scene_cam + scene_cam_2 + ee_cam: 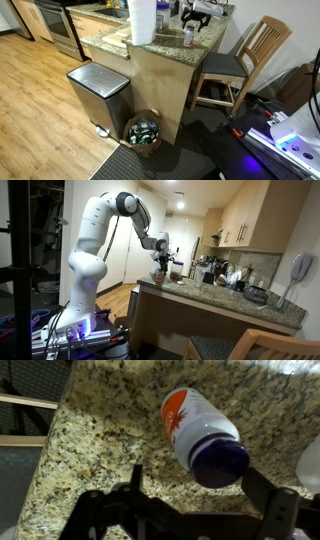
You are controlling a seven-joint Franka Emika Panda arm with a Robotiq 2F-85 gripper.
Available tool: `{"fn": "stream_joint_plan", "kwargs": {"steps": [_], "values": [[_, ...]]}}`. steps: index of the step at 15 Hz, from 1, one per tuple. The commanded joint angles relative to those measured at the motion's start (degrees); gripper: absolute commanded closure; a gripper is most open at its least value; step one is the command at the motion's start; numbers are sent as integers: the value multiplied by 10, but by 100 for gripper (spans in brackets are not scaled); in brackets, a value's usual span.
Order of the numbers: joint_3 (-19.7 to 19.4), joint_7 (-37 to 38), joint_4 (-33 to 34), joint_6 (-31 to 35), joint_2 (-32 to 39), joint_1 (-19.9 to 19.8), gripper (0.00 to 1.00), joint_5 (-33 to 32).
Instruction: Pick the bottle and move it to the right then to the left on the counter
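In the wrist view a small white bottle [200, 432] with an orange label and a dark blue cap stands on the speckled granite counter [95, 430]. My gripper [200, 490] hovers above it, open. One dark finger [136, 480] shows to the left of the cap and the other to its right, neither touching it. In an exterior view the bottle [188, 36] is a small shape near the counter's [160, 48] corner, with the gripper [200, 11] just above. In an exterior view the arm reaches over the counter [225, 297] to the gripper [165, 259].
A tall white paper towel roll [142, 20] stands on the counter close to the bottle. On the floor below are a steel trash bin [98, 90] and a basket of bottles [143, 131]. A wooden chair [245, 60] sits beside the counter. Kitchen clutter [230, 277] fills the far end.
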Motion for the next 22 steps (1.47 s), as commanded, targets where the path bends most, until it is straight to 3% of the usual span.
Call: {"fn": "stream_joint_plan", "kwargs": {"steps": [1, 4, 10, 14, 22], "values": [[-8, 2, 0, -14, -8, 11, 0, 4], [-5, 3, 1, -37, -15, 14, 0, 20], [-7, -1, 1, -17, -7, 14, 0, 14], [-2, -7, 4, -43, -11, 11, 0, 67], [-2, -9, -2, -45, -10, 12, 0, 79]]}}
